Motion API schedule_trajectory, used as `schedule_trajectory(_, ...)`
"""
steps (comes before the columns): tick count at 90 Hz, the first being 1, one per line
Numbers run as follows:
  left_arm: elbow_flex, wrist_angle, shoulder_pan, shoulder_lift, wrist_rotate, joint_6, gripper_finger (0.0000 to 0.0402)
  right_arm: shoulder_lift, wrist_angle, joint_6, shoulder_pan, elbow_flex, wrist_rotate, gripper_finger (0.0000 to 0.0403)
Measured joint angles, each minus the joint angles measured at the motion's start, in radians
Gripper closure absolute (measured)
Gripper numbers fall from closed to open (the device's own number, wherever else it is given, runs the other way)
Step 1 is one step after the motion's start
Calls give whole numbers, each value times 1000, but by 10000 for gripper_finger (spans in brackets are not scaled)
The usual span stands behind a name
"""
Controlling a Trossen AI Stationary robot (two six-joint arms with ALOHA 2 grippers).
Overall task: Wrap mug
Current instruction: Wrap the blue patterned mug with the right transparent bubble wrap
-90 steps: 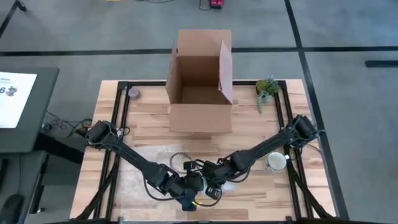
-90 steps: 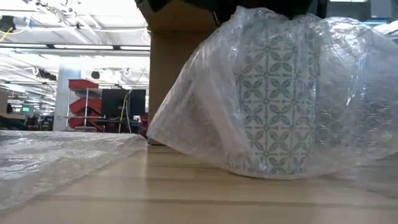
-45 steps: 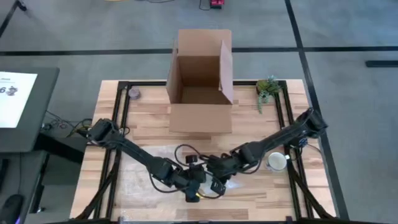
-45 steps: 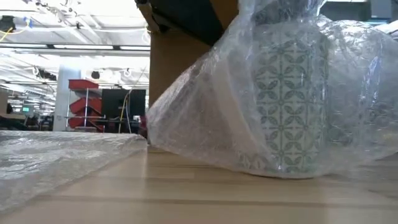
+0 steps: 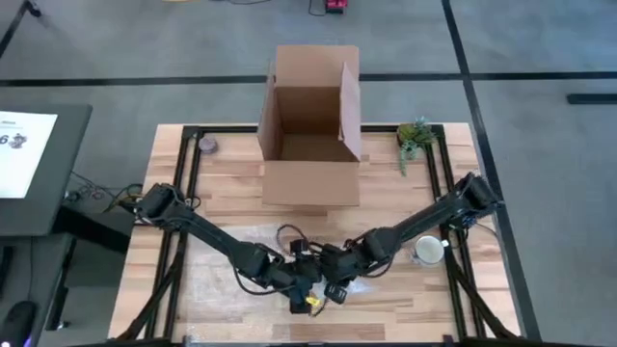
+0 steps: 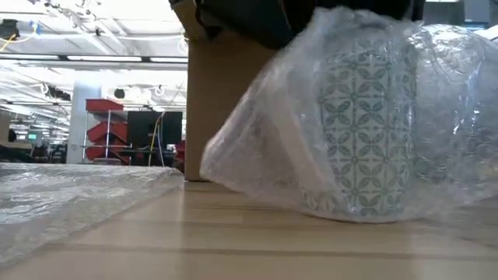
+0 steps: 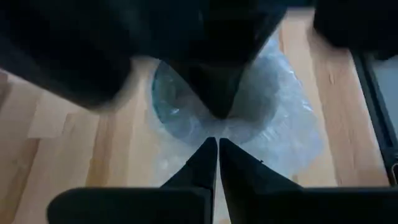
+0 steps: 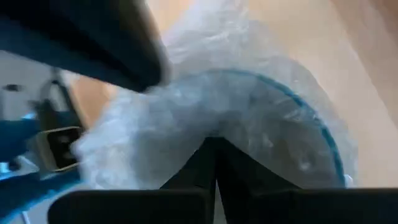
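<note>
The white mug with a green leaf pattern (image 6: 366, 132) stands upright on the wooden surface (image 6: 233, 241), its long axis vertical, draped in a sheet of clear bubble wrap (image 6: 272, 155). It sits directly below both grippers, which meet above its rim. The left gripper (image 7: 217, 144) has its fingers pressed together, apparently pinching wrap over the mug's mouth; the right gripper (image 8: 214, 146) is likewise closed on the wrap, just beside the left. Neither arm is clearly nearer. Judging by the loose skirt of wrap spreading away from the grippers, tucking remains.
</note>
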Motion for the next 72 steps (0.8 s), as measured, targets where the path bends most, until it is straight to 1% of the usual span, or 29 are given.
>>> schedule_trajectory(13,13,0,-20,0,30,-2,402,20,18,-34,0,1,-9,403)
schedule_trajectory(23,2,15,-28,-1,31,-10,402,-2,16,-49,0,7,-8,403)
schedule_trajectory(52,-11,56,-1,-2,32,25,402,-121,13,-43,-2,12,-5,403)
schedule_trajectory(72,-12,63,24,-2,32,26,402,-219,-55,18,0,14,-4,403)
